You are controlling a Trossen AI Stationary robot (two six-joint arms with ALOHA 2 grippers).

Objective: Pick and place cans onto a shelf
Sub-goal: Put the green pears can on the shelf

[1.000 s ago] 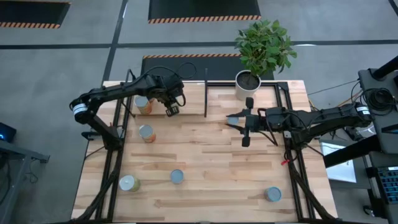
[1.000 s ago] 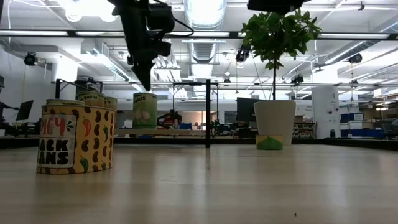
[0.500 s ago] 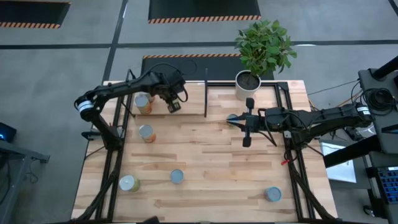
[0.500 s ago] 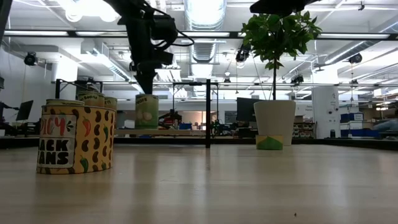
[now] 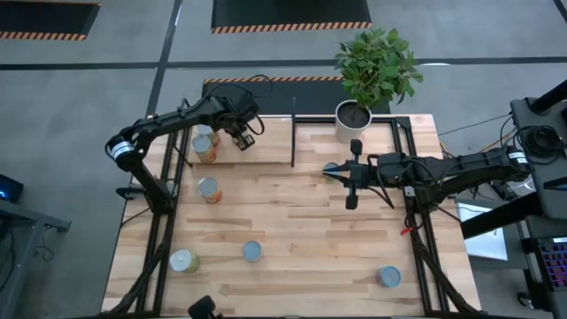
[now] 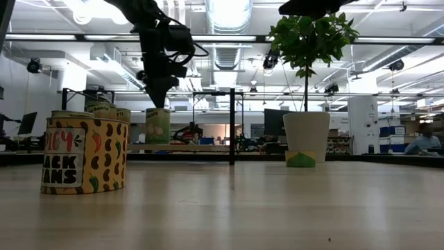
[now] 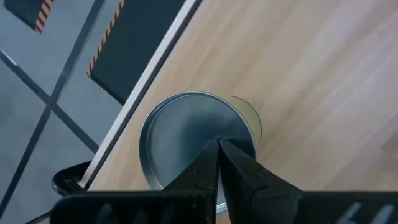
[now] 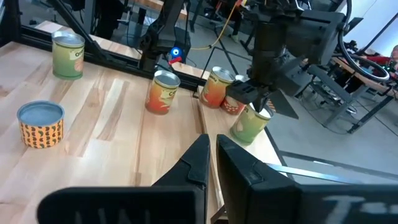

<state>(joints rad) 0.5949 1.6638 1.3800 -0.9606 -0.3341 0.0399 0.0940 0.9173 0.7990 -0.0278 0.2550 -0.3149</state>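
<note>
Overhead, table-level and 2 wrist views, all sharing the tabletop (image 5: 292, 230).

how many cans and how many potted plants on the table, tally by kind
cans: 8, counting one mostly hidden under the right gripper
potted plant: 1
total: 9

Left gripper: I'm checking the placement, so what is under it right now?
Under the shut left gripper is a green-labelled can with a silvery lid, standing on the shelf. The fingers cover part of the lid.
</note>
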